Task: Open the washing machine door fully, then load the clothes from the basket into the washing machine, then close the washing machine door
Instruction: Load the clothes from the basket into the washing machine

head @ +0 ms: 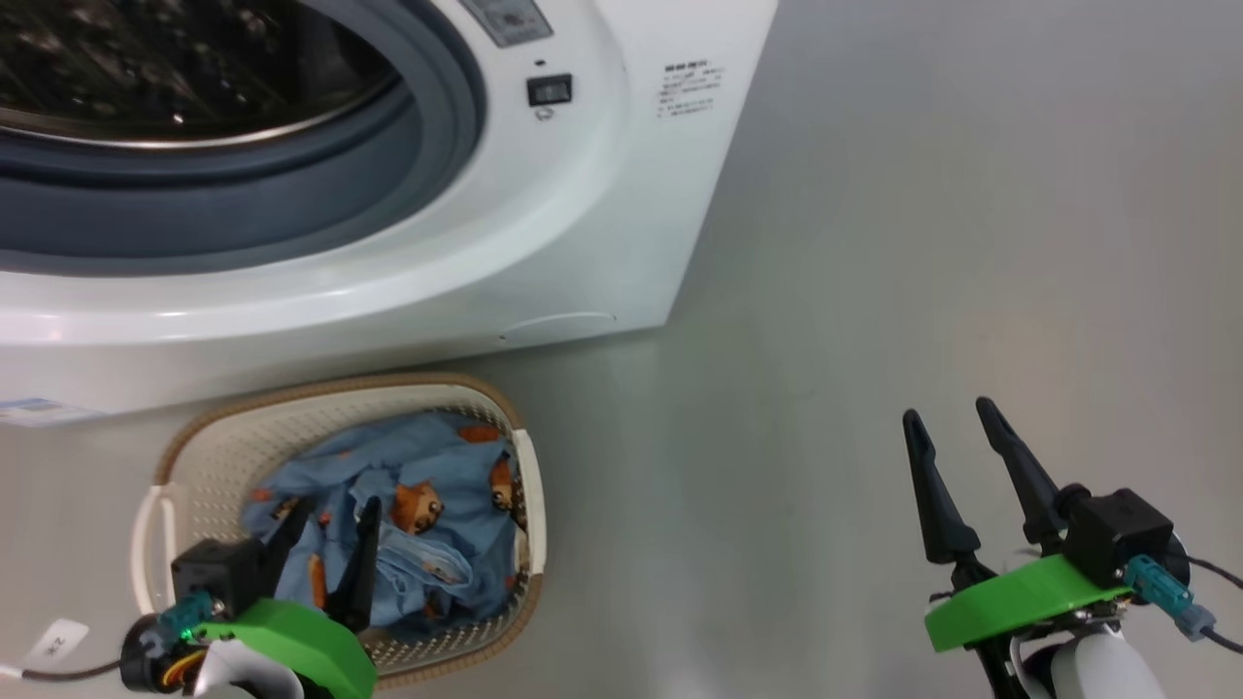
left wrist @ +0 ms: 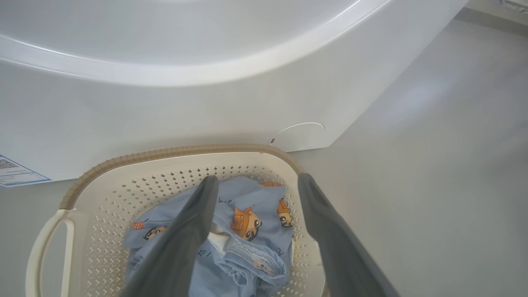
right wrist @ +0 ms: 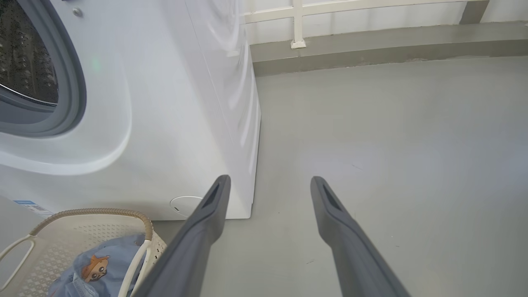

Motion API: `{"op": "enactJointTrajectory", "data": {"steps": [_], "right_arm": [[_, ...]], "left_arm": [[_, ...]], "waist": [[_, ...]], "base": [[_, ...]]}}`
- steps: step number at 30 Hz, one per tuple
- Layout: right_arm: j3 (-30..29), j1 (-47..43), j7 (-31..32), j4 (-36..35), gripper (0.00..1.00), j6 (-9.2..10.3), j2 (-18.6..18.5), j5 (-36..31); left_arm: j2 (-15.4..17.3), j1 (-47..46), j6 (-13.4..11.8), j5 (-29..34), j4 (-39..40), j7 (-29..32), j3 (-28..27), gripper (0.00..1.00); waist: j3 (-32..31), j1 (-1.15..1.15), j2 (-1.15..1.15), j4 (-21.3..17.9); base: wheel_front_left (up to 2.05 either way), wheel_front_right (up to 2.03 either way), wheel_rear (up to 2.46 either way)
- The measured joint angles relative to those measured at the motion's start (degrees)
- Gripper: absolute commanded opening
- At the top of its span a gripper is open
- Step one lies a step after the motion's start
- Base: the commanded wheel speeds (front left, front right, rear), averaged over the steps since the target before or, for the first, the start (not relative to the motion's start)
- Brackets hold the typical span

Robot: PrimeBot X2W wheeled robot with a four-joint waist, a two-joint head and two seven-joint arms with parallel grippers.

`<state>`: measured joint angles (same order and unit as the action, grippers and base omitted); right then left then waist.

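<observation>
– Clothes (head: 427, 505) are lying where?
– They are lying bunched up in the basket (head: 243, 427). The basket is sitting on the floor (head: 923, 243) right in front of the washing machine (head: 583, 223), just below its big round hole. The brown rim of the basket is sitting just beside the white front of the washing machine.
– What are the clothes looking like?
– Soft blue cloth with little orange-brown animals is showing on top. A bit of white is peeking out in the middle.
– What is the washing machine showing?
– Its round hole is standing uncovered. The shiny drum (head: 175, 68) full of little holes is showing inside, and the grey-blue rubber ring (head: 291, 204) is running around it. A small blue sticker (head: 39, 413) is sticking low on the front of the washing machine. A little round cover (left wrist: 301, 136) is sitting near its bottom corner.
– Where is the left gripper (left wrist: 258, 180) hanging?
– It is hanging in front of the washing machine, over the basket, and it is pointing down at the clothes. Its two dark fingers are standing spread wide apart. I cannot tell if the tips are touching the cloth.
– And the right gripper (head: 947, 410)?
– It is hanging off to the right of the washing machine, past its corner. It is over the grey floor and well apart from the basket. Its fingers are standing spread wide too.
</observation>
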<state>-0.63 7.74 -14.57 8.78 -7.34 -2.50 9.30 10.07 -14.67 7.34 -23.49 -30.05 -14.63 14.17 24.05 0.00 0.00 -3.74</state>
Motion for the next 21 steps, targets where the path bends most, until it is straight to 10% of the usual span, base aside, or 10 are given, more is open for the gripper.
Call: {"op": "enactJointTrajectory", "data": {"steps": [21], "right_arm": [[3.3, 5.1, 0.0, -2.1, 1.0, 0.0, 0.0, 3.5]], "left_arm": [[3.9, -11.9, 0.0, -3.6, -18.1, 0.0, -1.7, 1.0]], "waist": [[14.0, 0.0, 0.0, -7.4]], "base": [[0.0, 0.0, 0.0]]}}
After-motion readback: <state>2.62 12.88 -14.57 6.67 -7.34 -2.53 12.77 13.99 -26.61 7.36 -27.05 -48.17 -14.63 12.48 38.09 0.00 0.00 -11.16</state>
